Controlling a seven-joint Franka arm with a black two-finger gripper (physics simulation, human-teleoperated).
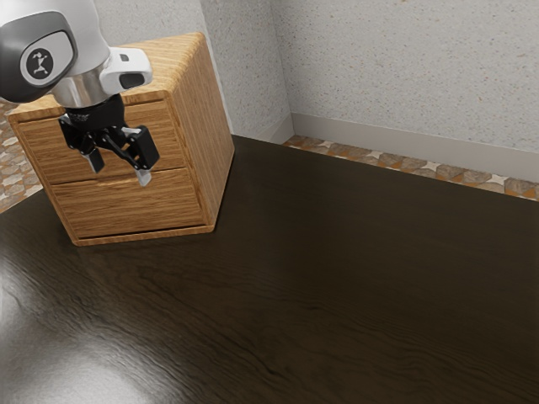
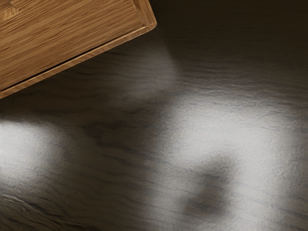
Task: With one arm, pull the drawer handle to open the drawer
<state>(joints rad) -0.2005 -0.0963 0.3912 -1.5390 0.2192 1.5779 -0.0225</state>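
Observation:
A small wooden cabinet (image 1: 189, 126) with two drawers stands on the dark table at the exterior view's upper left. The upper drawer front (image 1: 46, 156) and the lower drawer front (image 1: 126, 206) both sit flush with the cabinet's frame. My gripper (image 1: 120, 167) hangs in front of them, over the seam between the two drawers, pointing down. Its fingers (image 1: 145, 175) stand apart with nothing between them, so it is open. My hand covers the middle of the upper front. In the wrist view, the cabinet's bottom corner (image 2: 72, 33) lies just beyond my hand.
The dark wooden table (image 1: 320, 286) stretches wide toward the exterior view's right and front, with bright glare patches (image 2: 211, 134) on it. A plastered wall (image 1: 404, 59) and a tiled floor strip (image 1: 421, 164) lie behind the table's far edge.

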